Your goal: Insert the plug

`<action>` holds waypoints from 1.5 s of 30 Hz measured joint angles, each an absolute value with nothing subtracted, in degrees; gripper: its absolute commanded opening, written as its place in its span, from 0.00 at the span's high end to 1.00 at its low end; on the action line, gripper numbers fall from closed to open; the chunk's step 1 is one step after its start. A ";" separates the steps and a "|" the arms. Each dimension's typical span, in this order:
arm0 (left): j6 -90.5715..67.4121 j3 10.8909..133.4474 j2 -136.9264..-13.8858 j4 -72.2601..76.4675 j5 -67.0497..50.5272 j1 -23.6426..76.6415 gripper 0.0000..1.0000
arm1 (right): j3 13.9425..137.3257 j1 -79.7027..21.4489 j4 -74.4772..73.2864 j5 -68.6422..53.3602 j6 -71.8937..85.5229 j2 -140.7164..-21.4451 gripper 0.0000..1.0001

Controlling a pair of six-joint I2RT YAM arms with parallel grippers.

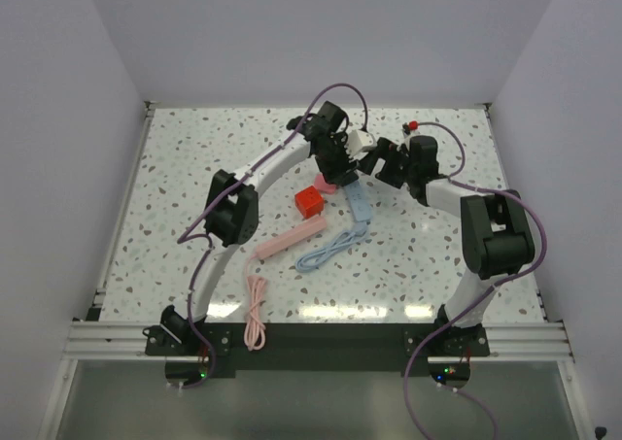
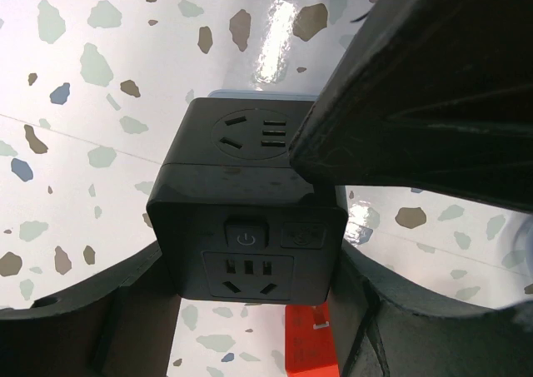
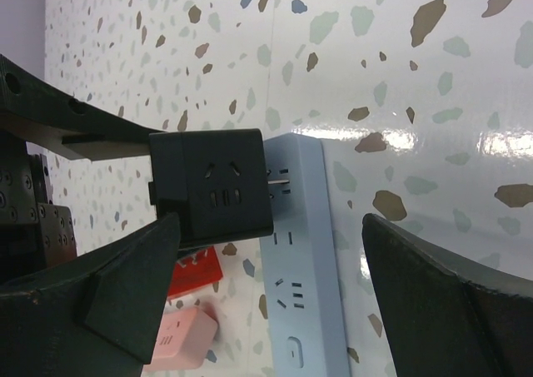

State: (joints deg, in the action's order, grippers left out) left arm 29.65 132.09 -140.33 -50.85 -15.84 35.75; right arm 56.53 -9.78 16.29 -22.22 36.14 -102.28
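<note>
My left gripper (image 2: 250,306) is shut on a black cube adapter (image 2: 250,219) and holds it against the light blue power strip (image 3: 304,260). In the right wrist view the cube (image 3: 212,186) sits beside the strip's far end, and its metal prongs (image 3: 280,177) show in the narrow gap, reaching into a socket. My right gripper (image 3: 275,302) is open, its fingers (image 3: 100,302) on either side of the strip, touching neither strip nor cube. In the top view the left gripper (image 1: 337,166) and right gripper (image 1: 382,161) meet above the strip (image 1: 359,204).
A red cube (image 1: 309,200) and a pink cube (image 1: 327,182) lie just left of the strip. A pink power strip (image 1: 292,237) with its pink cable (image 1: 255,314) and the blue cable (image 1: 330,251) lie nearer the bases. The right finger (image 2: 416,86) looms over the left wrist view.
</note>
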 measured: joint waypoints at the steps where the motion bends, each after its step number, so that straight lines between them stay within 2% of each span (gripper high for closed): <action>1: 29.67 132.09 -140.33 -50.85 -15.84 35.75 1.00 | 56.40 -9.78 16.43 -22.24 36.29 -102.28 0.05; 9: 30.70 132.09 -140.33 -50.89 -15.84 35.75 0.97 | 54.13 -9.78 20.58 -22.72 37.91 -102.28 0.02; 19: 30.50 128.62 -138.72 -47.83 -16.32 35.68 0.73 | 52.88 -8.54 22.00 -24.40 38.48 -102.26 0.02; 27: 30.02 128.46 -138.63 -47.55 -16.32 35.64 0.67 | 52.05 -7.75 23.31 -25.28 38.70 -102.10 0.02; 35: 29.56 128.25 -138.54 -47.20 -16.29 35.64 0.51 | 51.29 -7.75 26.52 -27.24 39.90 -102.00 0.02; 37: 29.54 127.96 -138.39 -46.94 -16.29 35.64 0.43 | 51.29 -7.75 26.61 -27.83 39.97 -102.00 0.02; 45: 29.19 127.52 -138.19 -46.35 -16.29 35.64 0.39 | 51.29 -7.84 26.68 -28.21 40.05 -102.00 0.03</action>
State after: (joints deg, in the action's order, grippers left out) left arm 29.19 127.52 -138.19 -46.35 -16.29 35.64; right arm 51.29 -7.84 26.68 -28.21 40.05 -102.00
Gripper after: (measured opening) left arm 0.667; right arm 0.974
